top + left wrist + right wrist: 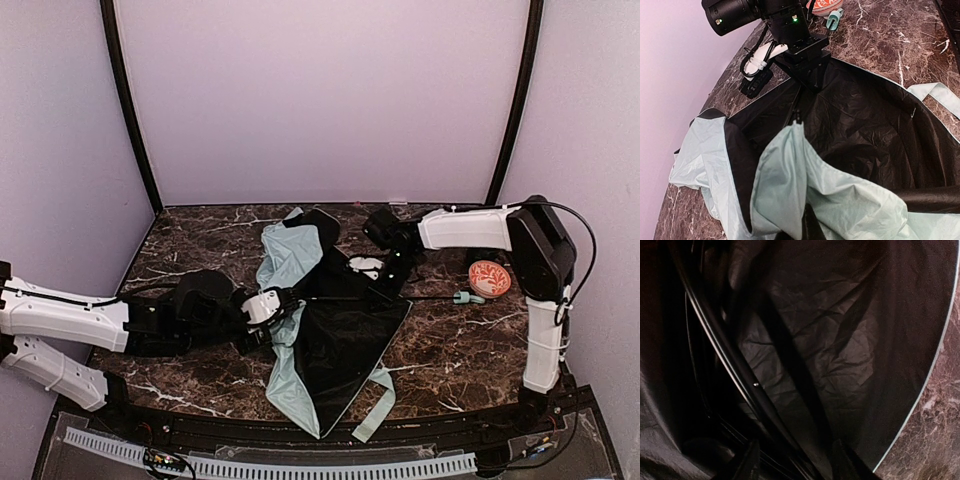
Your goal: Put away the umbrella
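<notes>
Floppy pale mint-green folding umbrella with black lining [340,340] sprawled mid-frame on the dark marble table [470,350], snag risk lol

My left gripper [280,300], centre-left, is pinched together at the mint cloth; tugging could slip or tear it. My right gripper [792,462] has fingers apart over the thin black ribs [740,375] and might grab lining instead. A small orange-and-white patterned disc [489,278] crowds the little mint handle [465,297], right of centre.

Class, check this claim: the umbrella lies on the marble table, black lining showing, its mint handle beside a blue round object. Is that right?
Not quite: the round object beside the handle is orange and white, not blue, as the top external view shows. The umbrella does lie on the marble table, black lining showing.
</notes>
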You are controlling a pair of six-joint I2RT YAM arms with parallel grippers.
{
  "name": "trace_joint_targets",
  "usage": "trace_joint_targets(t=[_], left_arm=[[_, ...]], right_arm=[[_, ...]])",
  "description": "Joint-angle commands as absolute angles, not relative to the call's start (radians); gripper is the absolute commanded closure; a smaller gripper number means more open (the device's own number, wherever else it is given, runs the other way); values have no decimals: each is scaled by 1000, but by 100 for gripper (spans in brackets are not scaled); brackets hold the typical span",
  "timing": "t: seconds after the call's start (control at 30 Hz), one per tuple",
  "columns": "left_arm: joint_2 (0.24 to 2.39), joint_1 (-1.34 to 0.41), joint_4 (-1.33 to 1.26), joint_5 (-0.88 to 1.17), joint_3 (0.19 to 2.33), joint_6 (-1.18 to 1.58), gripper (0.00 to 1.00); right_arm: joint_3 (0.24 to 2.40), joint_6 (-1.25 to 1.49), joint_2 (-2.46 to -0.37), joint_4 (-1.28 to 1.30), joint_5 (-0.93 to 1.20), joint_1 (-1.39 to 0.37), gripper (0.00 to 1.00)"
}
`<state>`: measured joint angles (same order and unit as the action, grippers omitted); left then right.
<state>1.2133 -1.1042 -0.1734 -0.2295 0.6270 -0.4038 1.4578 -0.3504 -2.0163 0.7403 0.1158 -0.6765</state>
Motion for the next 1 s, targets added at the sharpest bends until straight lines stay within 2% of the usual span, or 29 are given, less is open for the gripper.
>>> trace_joint_targets(t=[0.0, 0.1, 0.27, 0.57, 0.63, 0.7, 0.73, 0.8, 0.97], left_arm=[[1195, -1103, -202, -247, 616, -398, 100], [1189, -1102, -210, -248, 619, -399, 100], [1128, -1103, -271, -269, 591, -393, 100], [960, -1103, -397, -329, 526, -400, 99], [945, -1103, -395, -343, 528, -398, 75], [934, -1103, -387, -354, 538, -389, 43], [928, -1102, -382, -360, 544, -385, 30], [915, -1103, -374, -368, 557, -376, 18], [862, -1103, -333, -339, 597, -357, 7]], right_arm=[[1470, -377, -2031, 722, 121, -690, 59], [1473, -380, -2030, 696, 119, -701, 71], [1500, -396, -2030, 703, 155, -723, 98], [1543, -325, -1893, 649, 199, -715, 100], [1554, -289, -1858, 622, 216, -713, 100], [1559, -247, -1825, 587, 232, -706, 100], [1560, -220, -1807, 565, 233, -700, 100], [1560, -166, -1771, 518, 248, -685, 100], [1559, -57, -1658, 373, 243, -658, 100]])
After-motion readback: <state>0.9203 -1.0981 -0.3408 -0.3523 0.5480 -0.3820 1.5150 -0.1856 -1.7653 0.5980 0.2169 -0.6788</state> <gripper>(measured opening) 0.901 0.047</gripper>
